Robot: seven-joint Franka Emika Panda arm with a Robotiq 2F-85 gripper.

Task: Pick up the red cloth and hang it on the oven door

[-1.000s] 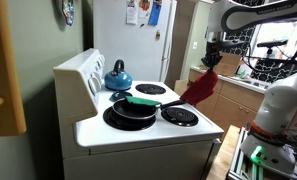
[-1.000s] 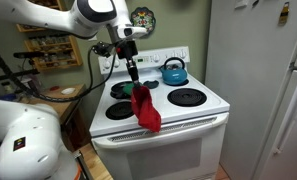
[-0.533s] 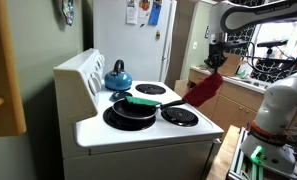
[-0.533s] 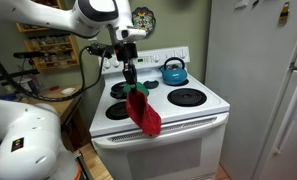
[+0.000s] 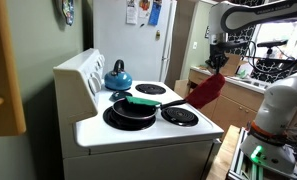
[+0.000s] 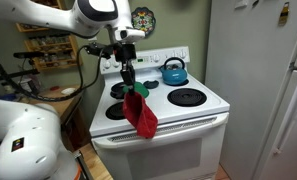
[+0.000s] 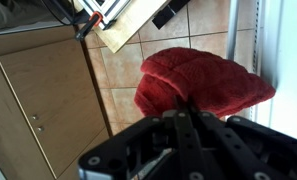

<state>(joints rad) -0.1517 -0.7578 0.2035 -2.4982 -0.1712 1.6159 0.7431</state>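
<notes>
**Red cloth pinched, dangling at range front**

I'm clamping my gripper (image 6: 129,72) fully shut on the red cloth (image 6: 141,112), pinching its top. The cloth's hanging mid-frame, in front of the range's front edge, w/ the oven door (image 6: 178,152) just below. Touching or not, can't tell. In wrist view it's bunching center-right over tile floor (image 7: 128,75).

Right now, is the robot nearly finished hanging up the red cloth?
About halfway. Done: the red cloth is picked up and dangles from the shut gripper. In hand: the arm holds it in the air out in front of the oven door. Left: drape it over the door and let go. It is not hanging there yet.
</notes>
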